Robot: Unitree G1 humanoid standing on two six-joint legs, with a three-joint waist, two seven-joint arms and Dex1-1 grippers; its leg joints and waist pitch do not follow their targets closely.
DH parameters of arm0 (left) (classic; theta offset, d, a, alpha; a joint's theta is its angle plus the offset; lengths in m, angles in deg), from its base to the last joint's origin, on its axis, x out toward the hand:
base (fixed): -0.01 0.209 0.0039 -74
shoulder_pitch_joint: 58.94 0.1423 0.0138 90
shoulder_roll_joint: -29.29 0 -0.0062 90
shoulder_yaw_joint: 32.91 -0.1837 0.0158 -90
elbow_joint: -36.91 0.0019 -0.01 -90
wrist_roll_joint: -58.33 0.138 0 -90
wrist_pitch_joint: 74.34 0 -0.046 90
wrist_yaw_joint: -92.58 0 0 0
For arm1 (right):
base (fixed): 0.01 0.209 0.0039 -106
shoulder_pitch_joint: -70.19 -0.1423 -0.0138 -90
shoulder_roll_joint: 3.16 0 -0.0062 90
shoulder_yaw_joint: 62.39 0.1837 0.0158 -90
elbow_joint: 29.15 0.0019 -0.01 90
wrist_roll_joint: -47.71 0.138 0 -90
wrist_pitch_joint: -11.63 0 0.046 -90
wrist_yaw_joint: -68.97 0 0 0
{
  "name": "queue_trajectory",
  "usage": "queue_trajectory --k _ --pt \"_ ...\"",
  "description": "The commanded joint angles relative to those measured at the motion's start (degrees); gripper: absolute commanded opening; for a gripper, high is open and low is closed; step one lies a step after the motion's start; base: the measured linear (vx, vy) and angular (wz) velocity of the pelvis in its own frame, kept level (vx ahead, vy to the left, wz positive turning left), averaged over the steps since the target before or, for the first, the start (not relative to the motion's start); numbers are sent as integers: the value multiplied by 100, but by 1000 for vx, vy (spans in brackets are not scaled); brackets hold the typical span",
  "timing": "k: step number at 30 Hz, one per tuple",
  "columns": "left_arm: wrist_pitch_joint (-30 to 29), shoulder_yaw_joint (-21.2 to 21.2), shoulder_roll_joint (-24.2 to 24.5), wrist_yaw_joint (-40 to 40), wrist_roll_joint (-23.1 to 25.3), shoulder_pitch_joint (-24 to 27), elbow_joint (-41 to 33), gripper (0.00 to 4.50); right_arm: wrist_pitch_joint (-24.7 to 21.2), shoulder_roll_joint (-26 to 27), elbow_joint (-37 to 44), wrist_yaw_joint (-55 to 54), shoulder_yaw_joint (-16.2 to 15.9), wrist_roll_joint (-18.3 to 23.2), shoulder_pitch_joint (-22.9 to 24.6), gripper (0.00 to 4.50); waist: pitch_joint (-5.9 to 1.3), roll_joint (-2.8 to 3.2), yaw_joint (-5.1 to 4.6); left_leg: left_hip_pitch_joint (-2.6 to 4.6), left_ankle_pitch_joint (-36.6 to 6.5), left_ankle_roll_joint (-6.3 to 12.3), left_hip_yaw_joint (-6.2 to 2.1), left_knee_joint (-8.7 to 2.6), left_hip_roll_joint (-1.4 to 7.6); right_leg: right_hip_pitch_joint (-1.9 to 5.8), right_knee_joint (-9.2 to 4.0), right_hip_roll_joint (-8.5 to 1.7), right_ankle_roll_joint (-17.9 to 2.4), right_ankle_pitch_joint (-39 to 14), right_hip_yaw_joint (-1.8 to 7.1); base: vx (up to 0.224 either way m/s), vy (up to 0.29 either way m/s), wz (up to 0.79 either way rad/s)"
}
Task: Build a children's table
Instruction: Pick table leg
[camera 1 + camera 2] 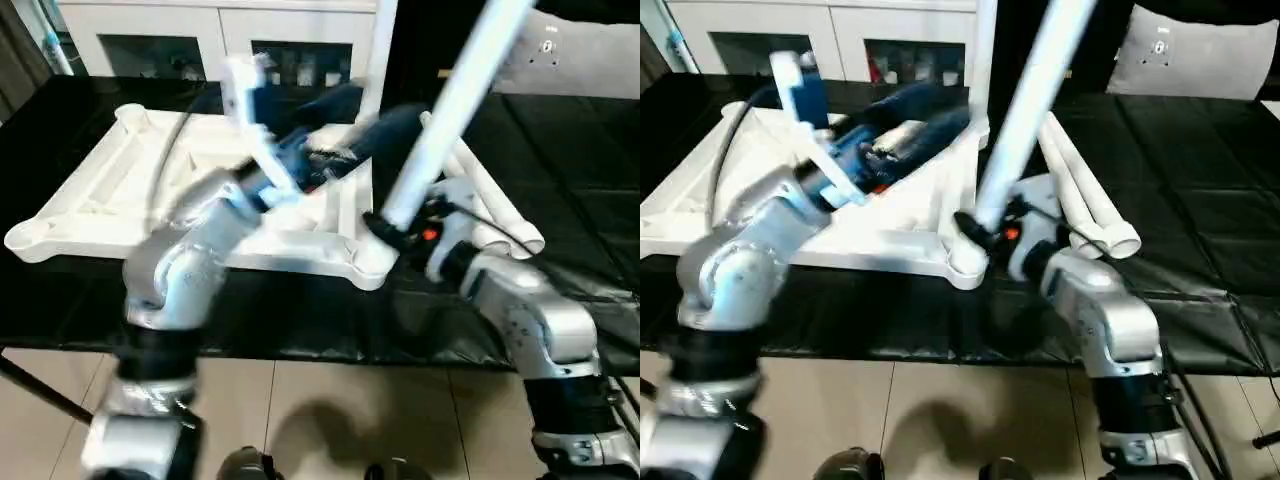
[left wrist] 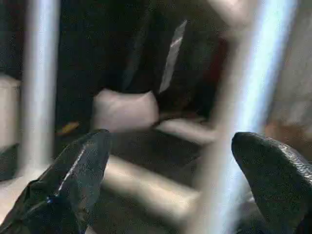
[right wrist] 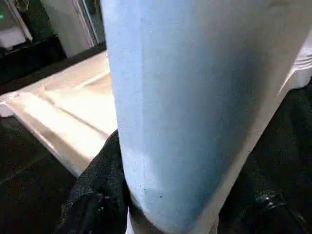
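1. Plastic, white and square, the upturned table top (image 1: 150, 190) lies ribbed side up on the black-covered work surface (image 1: 560, 150), a round socket at each visible corner.
2. One long white cylindrical tube leg (image 1: 455, 110) is held tilted in the air close to the near corner socket (image 1: 368, 262) on the robot's right, its upper end cut off by the picture edge.
3. The right gripper (image 1: 385, 232) is clamped on this leg near its lower end; in the right wrist view the leg (image 3: 185, 107) blocks nearly everything, with a black finger (image 3: 95, 195) pressed against it.
4. Another white leg (image 1: 985, 60) rises upright from the far right corner; its socket is hidden.
5. More loose white tube legs (image 1: 1090, 205) lie on the black cover just beside the top; their count is hard to tell.
6. The left gripper (image 2: 175, 180), its arm blurred, hovers over the top, black fingers (image 2: 73, 180) spread wide and grasping nothing.
7. White cabinets (image 1: 200, 40) stand behind the work surface.
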Motion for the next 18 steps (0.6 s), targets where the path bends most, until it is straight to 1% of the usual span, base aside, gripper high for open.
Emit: queue_trajectory --k 1,3,4,5,6,7,8,9,10,11,12,13,14,15,16,17,18 --pt "233 -320 182 -37 548 -52 310 449 62 -47 194 -76 121 -47 45 189 -530 -24 -8 130 -864 -32 -2 -413 68 296 -477 -248 -746 -982 150 0 0 0" --pt "741 -890 613 -431 1190 -87 879 449 10 -191 251 -100 149 -136 118 189 -533 -8 4 136 -835 -72 -5 -425 74 287 -481 -262 -795 -891 152 0 0 0" --pt "757 -907 624 -446 1208 -91 899 449 8 -195 254 -98 150 -136 121 189 -541 -3 7 140 -823 -89 -3 -419 78 289 -459 -260 -802 -813 153 0 0 0" --pt "967 -1125 760 -645 1432 -138 1147 449 -16 -249 288 -75 166 -141 166 189 -547 -2 5 128 -744 -96 -7 -420 74 308 -436 -264 -861 -602 151 0 0 0" --pt "1160 -1319 866 -879 1596 -211 1429 422 -49 -285 342 -41 212 -95 210 189 -548 12 -2 122 -720 -101 -4 -417 71 312 -410 -270 -931 -462 151 0 0 0" --pt "1160 -1319 866 -879 1596 -211 1429 416 -49 -285 342 -41 212 -95 210 189 -545 6 1 131 -743 -83 4 -419 63 300 -436 -264 -938 -473 152 0 0 0" --pt "1647 -1698 1040 -1303 1982 -367 2028 416 -71 -357 419 1 279 -20 287 189 -528 14 2 127 -783 -43 2 -423 54 298 -470 -264 -941 -500 158 0 0 0" --pt "1905 -1824 1088 -1574 2114 -428 2311 416 -69 -388 449 16 301 0 325 189 -540 34 -9 124 -806 -80 -7 -427 64 324 -422 -284 -962 -468 161 0 0 0" --pt "1905 -1824 1088 -1574 2114 -428 2311 411 -69 -388 449 16 301 0 325 189 -533 22 -10 124 -807 -73 3 -429 57 319 -450 -279 -964 -467 161 0 0 0" --pt "2253 -1996 1149 -2124 2220 -537 2764 380 -86 -447 506 24 334 22 393 189 -523 70 -9 125 -828 -88 -8 -428 65 315 -436 -294 -1030 -397 165 0 0 0" --pt "2285 -2019 1157 -2190 2233 -558 2827 371 -91 -455 517 25 339 26 403 189 -529 35 -18 126 -863 -90 4 -431 58 331 -445 -289 -1061 -409 166 0 0 0" --pt "2501 -2168 1195 -2583 2343 -721 3283 371 -134 -514 595 32 373 50 473 189 -531 29 -11 127 -853 -87 2 -433 54 334 -450 -291 -1078 -406 167 0 0 0" --pt "2611 -2237 1199 -2735 2416 -828 3537 372 -163 -547 645 33 389 60 512 189 -507 106 -12 139 -941 -118 -2 -436 53 309 -454 -291 -1092 -478 170 0 0 0" --pt "2648 -2256 1196 -2778 2444 -872 3632 372 -172 -559 663 33 394 61 527 189 -506 62 -26 149 -1075 -139 6 -440 59 319 -471 -294 -1129 -534 171 0 0 0" --pt "2648 -2256 1196 -2778 2444 -872 3632 369 -172 -559 663 33 394 61 527 189 -509 61 -24 149 -1110 -155 -4 -444 71 330 -444 -307 -1179 -537 167 0 0 0" --pt "2790 -2317 1176 -2810 2558 -997 3910 331 -196 -582 709 29 406 70 562 189 -486 81 -36 149 -1181 -148 -3 -451 72 314 -475 -302 -1215 -619 162 0 0 0" --pt "2952 -2381 1157 -2851 2662 -1112 4180 328 -221 -598 753 19 416 81 591 189 -482 82 -42 157 -1229 -141 0 -447 64 314 -486 -299 -1231 -665 168 0 0 0"
